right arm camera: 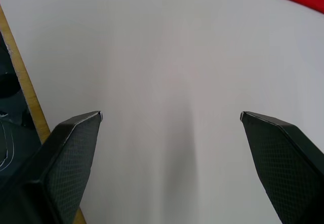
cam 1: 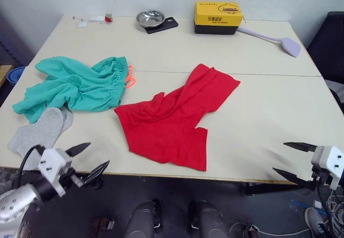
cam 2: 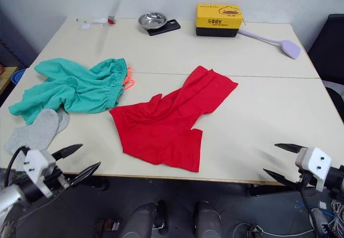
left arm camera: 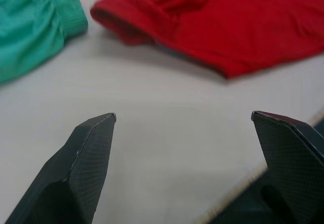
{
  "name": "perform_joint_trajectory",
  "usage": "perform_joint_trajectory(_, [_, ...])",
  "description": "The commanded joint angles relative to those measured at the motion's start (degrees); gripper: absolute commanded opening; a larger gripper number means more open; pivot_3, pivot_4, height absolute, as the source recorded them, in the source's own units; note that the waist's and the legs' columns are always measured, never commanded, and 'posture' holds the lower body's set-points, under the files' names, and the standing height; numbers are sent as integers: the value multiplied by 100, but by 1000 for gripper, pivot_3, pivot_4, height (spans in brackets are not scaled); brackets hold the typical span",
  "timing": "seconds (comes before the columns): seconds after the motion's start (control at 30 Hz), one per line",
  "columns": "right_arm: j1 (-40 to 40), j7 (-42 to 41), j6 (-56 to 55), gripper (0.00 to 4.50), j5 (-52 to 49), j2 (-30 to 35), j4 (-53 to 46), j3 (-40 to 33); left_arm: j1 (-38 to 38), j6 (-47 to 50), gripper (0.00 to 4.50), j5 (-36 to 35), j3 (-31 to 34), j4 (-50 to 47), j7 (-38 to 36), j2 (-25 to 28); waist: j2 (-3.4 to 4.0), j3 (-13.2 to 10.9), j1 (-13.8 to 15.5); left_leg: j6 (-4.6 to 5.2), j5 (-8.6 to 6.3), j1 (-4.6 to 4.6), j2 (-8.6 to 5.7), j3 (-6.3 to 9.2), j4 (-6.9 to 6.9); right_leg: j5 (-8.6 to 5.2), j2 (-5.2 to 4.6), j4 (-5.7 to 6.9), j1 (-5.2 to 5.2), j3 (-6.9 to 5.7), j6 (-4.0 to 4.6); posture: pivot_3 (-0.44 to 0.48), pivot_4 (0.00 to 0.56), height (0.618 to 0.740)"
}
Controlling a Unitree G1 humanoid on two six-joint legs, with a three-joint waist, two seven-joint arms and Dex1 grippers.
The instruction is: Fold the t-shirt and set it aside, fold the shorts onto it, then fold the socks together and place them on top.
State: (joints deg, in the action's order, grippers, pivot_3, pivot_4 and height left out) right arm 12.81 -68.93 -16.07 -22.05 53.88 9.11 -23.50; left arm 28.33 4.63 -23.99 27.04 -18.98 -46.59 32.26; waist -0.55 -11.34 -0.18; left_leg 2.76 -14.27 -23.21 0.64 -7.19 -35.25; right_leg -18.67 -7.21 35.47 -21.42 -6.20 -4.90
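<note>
Nothing was folded yet: the t-shirt [cam 1: 171, 117] lay crumpled at the desk [cam 1: 258, 60] centre, the shorts [cam 1: 75, 86] bunched at nine o'clock, the socks [cam 1: 40, 130] flat at eight. The left gripper [cam 1: 88, 160] and right gripper [cam 1: 294, 160] hung at the near edge, jaws wide apart and empty.

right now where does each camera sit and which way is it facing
Left eye, right eye: on the head, looking forward and down at the table; both pincers show.
Left wrist: looks along the open left pincer toward the t-shirt and shorts.
Right wrist: looks along the open right pincer over bare tabletop.
All four views share the t-shirt.
</note>
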Motion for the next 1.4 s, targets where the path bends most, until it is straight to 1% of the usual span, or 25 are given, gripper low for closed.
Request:
perform_joint_trajectory(0.03, [-192,-89,-99,4465,-59,130,312,-239,35,-234,4500,55,148,-19,3,29,0,-1,56,-1,0,-4,0,0,-1,-1,0,0,-3,-1,1,0,150,740])
perform_joint_trajectory(0.13, [-280,-177,-231,4465,-15,133,549,-256,-85,-310,4500,83,78,105,-27,84,4,1,130,-4,1,-2,1,3,-6,-3,-7,-5,-12,-11,6,0,150,740])
perform_joint_trajectory(0.23, [-176,-173,-371,4465,-32,66,640,-358,-438,-379,4500,107,-15,379,-164,266,4,1,159,-4,-1,-9,2,2,-5,-3,-8,-12,-4,-10,7,0,150,740])
perform_joint_trajectory(0.43, [321,-17,-475,4465,-94,-160,374,-596,-1127,-501,4500,83,-190,932,-501,597,6,2,150,-4,-2,-16,3,0,-3,-3,-7,-8,-4,-18,6,0,150,740])
perform_joint_trajectory(0.53, [573,65,-459,4465,-176,-308,151,-721,-1341,-526,4500,94,-281,1124,-703,742,6,3,134,-4,-2,-12,3,-3,-4,-1,-6,-4,0,-16,3,0,150,740])
perform_joint_trajectory(0.63, [777,36,-270,4465,-361,-387,-80,-793,-1401,-457,4500,-2,-326,1243,-1021,943,6,3,99,-4,-2,-10,4,-4,-4,-1,-6,1,-1,-12,3,0,150,740])
perform_joint_trajectory(0.7, [864,-56,-268,4465,-453,-367,-162,-854,-1304,-303,4500,-88,-284,1210,-1219,1101,7,3,80,-5,-3,-9,5,-4,-3,-2,-6,2,-1,-10,3,0,150,740])
perform_joint_trajectory(0.8, [921,-338,-315,4465,-594,-257,-136,-1019,-1017,-138,4500,-151,-212,857,-1461,1343,6,3,26,-6,-3,-9,6,-4,0,-2,-6,0,-3,-9,4,0,150,740])
perform_joint_trajectory(0.9, [933,-505,-385,4465,-629,-254,-188,-1096,-902,44,4500,-308,-311,367,-1493,1358,6,3,13,-7,-4,-9,5,-4,3,-3,-7,-5,-2,-6,4,0,150,740])
perform_joint_trajectory(1.0, [635,-606,-445,4465,-632,-223,-35,-1018,-1074,439,4500,-338,-819,-357,-1234,1243,10,3,18,-7,-3,-8,6,-3,3,-2,-8,-5,0,-6,5,0,150,740])
perform_joint_trajectory(1.07, [439,-479,-218,4465,-618,-248,-131,-901,-1230,756,4500,-420,-1038,-587,-1083,1203,12,3,15,-7,-3,-6,3,-6,2,-1,-9,-5,3,-1,2,0,150,740])
perform_joint_trajectory(1.13, [216,-419,-36,4465,-634,-255,-357,-766,-1558,838,4500,-263,-1403,-634,-916,1087,17,4,18,-11,0,-6,4,-4,2,-1,-8,0,1,-4,2,0,150,740])
perform_joint_trajectory(1.27, [-172,-457,330,4465,-721,-141,-891,-542,-2366,1013,4500,158,-2421,-695,-596,703,24,4,24,-16,8,-5,4,-5,-1,-2,-3,14,-1,-10,4,0,150,740])
perform_joint_trajectory(1.4, [-389,-500,853,4465,-856,-64,-1191,-369,-3179,1043,4500,675,-3401,-394,-400,201,21,3,56,-11,12,-8,4,-6,-21,1,1,22,4,-13,-2,0,150,740])
